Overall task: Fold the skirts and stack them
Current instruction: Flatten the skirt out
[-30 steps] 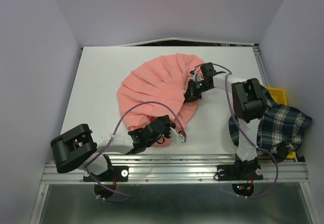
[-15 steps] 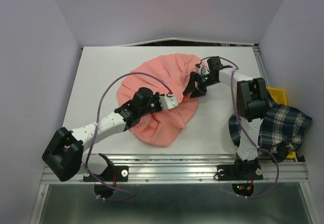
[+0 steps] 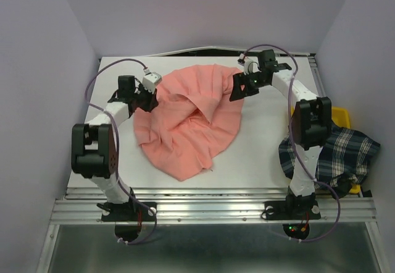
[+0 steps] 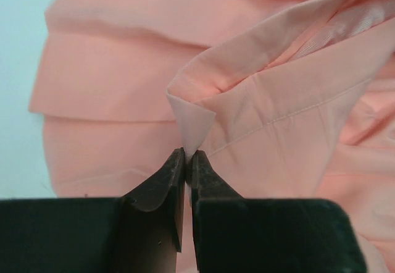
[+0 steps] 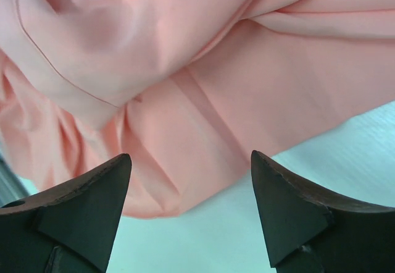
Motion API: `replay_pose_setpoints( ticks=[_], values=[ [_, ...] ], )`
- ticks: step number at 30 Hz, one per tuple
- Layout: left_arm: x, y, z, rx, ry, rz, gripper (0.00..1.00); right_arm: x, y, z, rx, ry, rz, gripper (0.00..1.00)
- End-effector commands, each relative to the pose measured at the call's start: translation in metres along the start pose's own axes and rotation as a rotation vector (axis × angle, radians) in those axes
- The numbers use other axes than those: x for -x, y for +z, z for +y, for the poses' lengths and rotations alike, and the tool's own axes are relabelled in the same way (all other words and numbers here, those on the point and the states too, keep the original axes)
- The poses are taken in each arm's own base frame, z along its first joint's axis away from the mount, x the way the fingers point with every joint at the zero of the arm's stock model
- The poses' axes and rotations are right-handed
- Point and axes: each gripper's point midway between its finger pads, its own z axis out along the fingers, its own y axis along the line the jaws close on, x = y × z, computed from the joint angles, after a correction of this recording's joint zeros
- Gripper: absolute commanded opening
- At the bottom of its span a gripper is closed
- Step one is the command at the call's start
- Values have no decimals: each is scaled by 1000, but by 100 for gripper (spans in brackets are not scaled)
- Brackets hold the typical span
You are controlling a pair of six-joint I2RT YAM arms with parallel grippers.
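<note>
Two skirts are in view, one being worked and one set aside.

Left side: the left gripper is at the far left edge of the pink skirt. In the left wrist view its fingers are pressed together on a small folded corner of the skirt's hem, which stands up from between the tips. The left gripper holds that cloth and nothing else.

Centre: the pink skirt lies on the white table, roughly in the middle and towards the far side. It is spread wide but rumpled. A loose fold runs across its upper middle, and the near edge comes to a rounded point towards the arm bases.

Right of centre: the right gripper is at the far right edge of the pink skirt. In the right wrist view its fingers stand wide apart with nothing between them. The pink skirt lies beyond the right gripper, its edge meeting bare table.

Right side: the plaid skirt is bunched at the right edge of the table, near side, behind the right arm. It lies partly over the yellow bin and is well apart from the pink skirt.
</note>
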Motion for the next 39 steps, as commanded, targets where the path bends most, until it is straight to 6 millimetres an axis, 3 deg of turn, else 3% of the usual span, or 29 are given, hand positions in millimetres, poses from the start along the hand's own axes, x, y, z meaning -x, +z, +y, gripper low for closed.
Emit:
replay_pose_setpoints(
  ticks=[1, 3, 5, 7, 9, 14, 16, 22, 28, 34, 37, 38, 39],
  values=[
    [-48, 22, 22, -82, -240, 106, 0, 23, -12, -11, -80, -254, -60, 83],
    [-51, 28, 37, -83, -269, 116, 0, 24, -3, -11, -103, -353, -65, 83],
    [-59, 36, 39, -104, -282, 134, 0, 33, 6, -4, -134, -516, -77, 82],
    [-58, 42, 41, -117, -284, 134, 0, 29, 20, 9, -123, -653, -69, 83],
    [-57, 47, 43, -132, -293, 139, 0, 43, 23, 21, -127, -832, -122, 82],
    [-58, 50, 46, -131, -283, 144, 0, 45, 47, 53, -109, -1094, -184, 84],
    [-60, 51, 47, -132, -285, 148, 0, 48, 53, 63, -92, -1119, -201, 85],
    [-65, 53, 46, -130, -280, 151, 0, 34, 79, 105, -1, -1245, -214, 86],
    [-65, 51, 44, -131, -293, 139, 0, 24, 95, 121, 52, -1313, -184, 85],
    [-63, 52, 46, -130, -294, 136, 0, -6, 94, 126, 103, -1322, -111, 85],
    [-59, 51, 47, -128, -296, 124, 0, -20, 102, 135, 101, -1334, -97, 86],
    [-60, 50, 48, -125, -298, 124, 0, -12, 106, 137, 69, -1363, -139, 86],
    [-60, 51, 47, -127, -298, 125, 0, -22, 110, 129, 31, -1325, -121, 86]
  ],
)
